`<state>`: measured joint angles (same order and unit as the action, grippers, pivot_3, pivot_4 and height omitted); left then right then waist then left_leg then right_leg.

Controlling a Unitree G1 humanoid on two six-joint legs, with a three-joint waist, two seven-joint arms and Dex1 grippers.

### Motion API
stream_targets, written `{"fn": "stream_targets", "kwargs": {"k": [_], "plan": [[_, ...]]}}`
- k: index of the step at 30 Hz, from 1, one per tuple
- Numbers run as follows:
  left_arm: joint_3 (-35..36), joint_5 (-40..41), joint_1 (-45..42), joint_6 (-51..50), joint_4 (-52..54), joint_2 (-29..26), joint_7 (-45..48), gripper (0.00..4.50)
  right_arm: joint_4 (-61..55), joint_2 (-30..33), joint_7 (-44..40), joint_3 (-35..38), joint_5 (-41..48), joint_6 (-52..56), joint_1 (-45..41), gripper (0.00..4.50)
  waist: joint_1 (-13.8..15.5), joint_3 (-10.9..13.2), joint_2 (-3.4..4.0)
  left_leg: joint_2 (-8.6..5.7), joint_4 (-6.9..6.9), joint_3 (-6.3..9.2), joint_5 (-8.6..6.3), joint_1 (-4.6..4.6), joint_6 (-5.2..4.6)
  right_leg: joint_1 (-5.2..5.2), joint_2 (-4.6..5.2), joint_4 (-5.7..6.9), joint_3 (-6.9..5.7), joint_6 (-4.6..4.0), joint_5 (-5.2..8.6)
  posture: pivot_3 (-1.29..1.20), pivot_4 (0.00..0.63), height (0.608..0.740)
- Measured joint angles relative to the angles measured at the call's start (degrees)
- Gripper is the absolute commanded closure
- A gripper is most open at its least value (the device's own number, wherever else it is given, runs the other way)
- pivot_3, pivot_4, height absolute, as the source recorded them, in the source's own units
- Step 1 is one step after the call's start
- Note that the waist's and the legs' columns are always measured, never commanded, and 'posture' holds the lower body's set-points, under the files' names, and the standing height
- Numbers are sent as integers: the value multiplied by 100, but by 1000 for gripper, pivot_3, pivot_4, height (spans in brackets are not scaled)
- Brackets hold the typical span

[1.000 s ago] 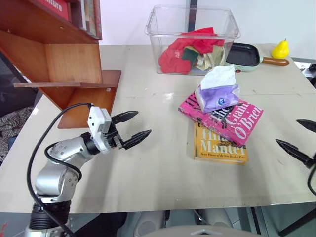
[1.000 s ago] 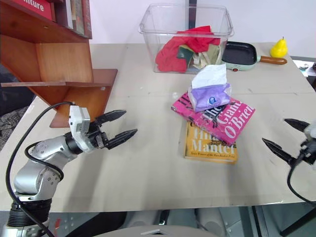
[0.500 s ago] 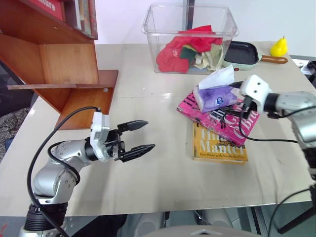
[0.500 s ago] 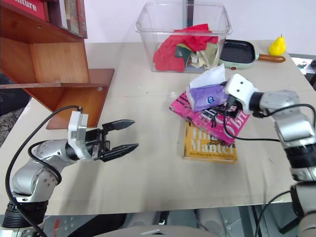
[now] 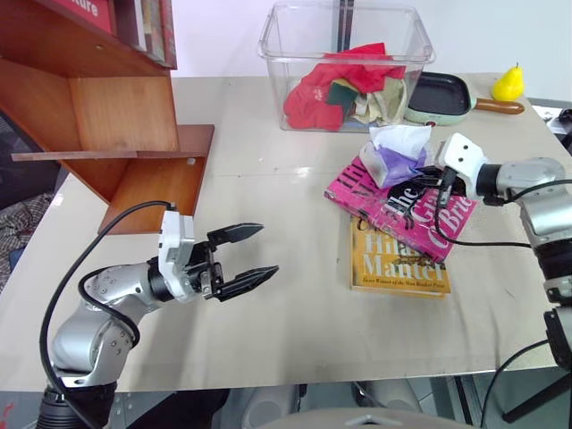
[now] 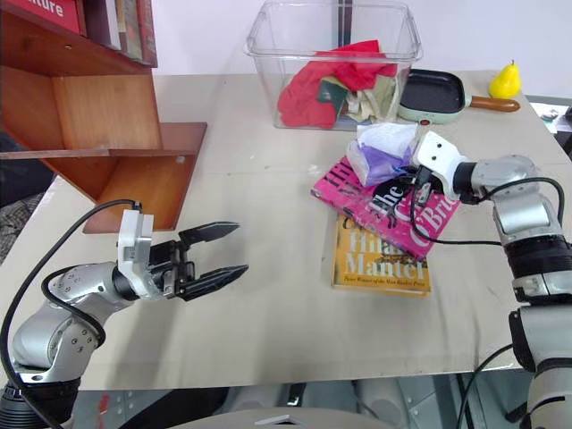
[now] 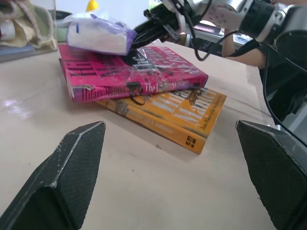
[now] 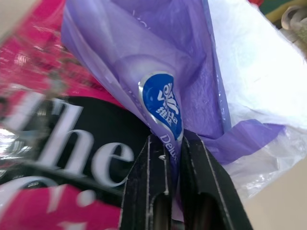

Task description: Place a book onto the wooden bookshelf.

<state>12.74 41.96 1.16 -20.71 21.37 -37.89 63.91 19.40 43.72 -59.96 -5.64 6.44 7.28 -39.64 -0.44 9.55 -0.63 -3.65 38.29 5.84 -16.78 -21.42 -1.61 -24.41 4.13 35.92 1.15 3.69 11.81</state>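
The book [image 5: 447,228], a thick pink paperback, lies flat on the table on top of a yellow-orange book [image 5: 398,268]. A purple tissue pack [image 5: 393,154] rests on the pink cover. My right gripper [image 5: 427,172] reaches in over the book from the right, and in the right wrist view its fingers [image 8: 144,191] are shut on the pack's purple wrapper [image 8: 163,96]. My left gripper [image 5: 268,249] hangs open low over the table's left side, well apart from the books, with nothing between its fingers. The wooden bookshelf [image 5: 107,116] stands at the far left.
A clear plastic bin [image 5: 344,63] of red and pale cloths stands behind the books. Beside it at the back right are a small dark pan [image 5: 442,96] and a yellow pear [image 5: 508,87]. Black cables trail from both wrists.
My right arm has swung in from the table's right edge to the books, and its open gripper has shut on the tissue pack's wrapper. The pack has shifted a little. My left gripper stays open.
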Motion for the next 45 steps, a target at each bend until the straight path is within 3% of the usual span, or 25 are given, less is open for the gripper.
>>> {"fn": "stream_targets", "kwargs": {"k": [4,8,12,15,18,22,26,27,28,31,32,34,36,42,45], "plan": [[-98,114,-203,-20,30,34,66,0,-1201,581,279,976,315,658,1133,4368,105,-3,7,-4,7,7,1,-48,0,-42,2,3,-7,1,-1,0,150,740],[-267,281,-371,-93,90,3,328,0,-2426,1112,661,2611,364,1414,2869,4368,147,-5,10,-3,2,6,0,-48,0,-39,0,-2,-10,1,0,0,150,740],[-474,334,-501,-135,172,-32,625,0,-2819,1141,918,3687,-85,1676,4569,4368,129,-7,14,-5,4,-14,0,-32,-3,-28,-6,3,7,1,-1,0,150,740],[-683,338,-667,-143,241,-19,779,0,-2851,1011,1224,3829,-384,1684,5151,4368,38,-10,18,3,5,-45,-6,-4,-18,-9,-11,4,39,0,-9,0,150,740],[-953,342,-914,-154,299,73,871,0,-2635,839,1586,3567,-639,1667,5218,4368,-36,-7,16,8,3,-58,-17,86,-36,80,-19,1,46,-17,2,0,150,740],[-1105,379,-1011,-189,345,117,878,0,-2520,764,1646,3373,-571,1748,5201,2997,-50,-9,20,15,5,-66,-18,98,-38,83,-35,2,55,-1,-8,0,150,740],[-1104,401,-1020,-293,349,150,708,0,-2703,782,1424,3599,-175,1818,5182,1003,-18,-9,21,20,5,-60,-17,90,-36,79,-40,-4,50,2,-10,0,150,740],[-1100,402,-999,-328,349,171,586,0,-2837,794,1306,3749,27,1920,5160,318,-14,-9,21,21,5,-58,-17,89,-36,79,-40,-6,48,2,-10,0,150,740],[-1099,397,-978,-364,345,204,472,0,-2960,809,1221,3885,199,2007,5121,43,-14,-9,21,21,5,-57,-17,87,-36,79,-39,-8,48,2,-10,0,150,740],[-1088,214,-892,-421,253,358,-106,0,-3336,908,838,4170,900,2414,4936,43,-16,-7,17,23,5,-53,-19,86,-38,79,-37,-10,45,3,-10,0,150,740],[-1090,163,-876,-508,196,396,-366,0,-3506,926,754,4175,1149,2582,4840,517,-13,-5,14,24,6,-50,-19,85,-38,79,-38,-9,41,3,-10,0,150,740],[-1087,92,-873,-672,168,400,-659,0,-3583,925,744,4116,1338,2761,4654,829,-8,-5,14,24,7,-49,-19,85,-38,80,-38,-8,40,2,-10,0,150,740],[-1081,91,-856,-1020,161,502,-1220,0,-3672,916,866,3710,1433,2914,4293,1995,-18,-6,13,23,7,-50,-19,85,-38,79,-37,-7,41,3,-11,0,150,740],[-1025,352,-746,-1628,209,709,-1907,0,-3491,749,1407,2545,1061,2939,3791,4467,16,-5,13,20,7,-46,-5,69,-12,62,-25,-8,35,2,-11,0,150,740],[-1023,419,-717,-1799,289,745,-2140,0,-3088,575,1766,1901,686,2866,3349,4467,20,-5,13,19,6,-47,-4,69,-10,60,-15,-8,36,2,-11,0,150,740]]}}
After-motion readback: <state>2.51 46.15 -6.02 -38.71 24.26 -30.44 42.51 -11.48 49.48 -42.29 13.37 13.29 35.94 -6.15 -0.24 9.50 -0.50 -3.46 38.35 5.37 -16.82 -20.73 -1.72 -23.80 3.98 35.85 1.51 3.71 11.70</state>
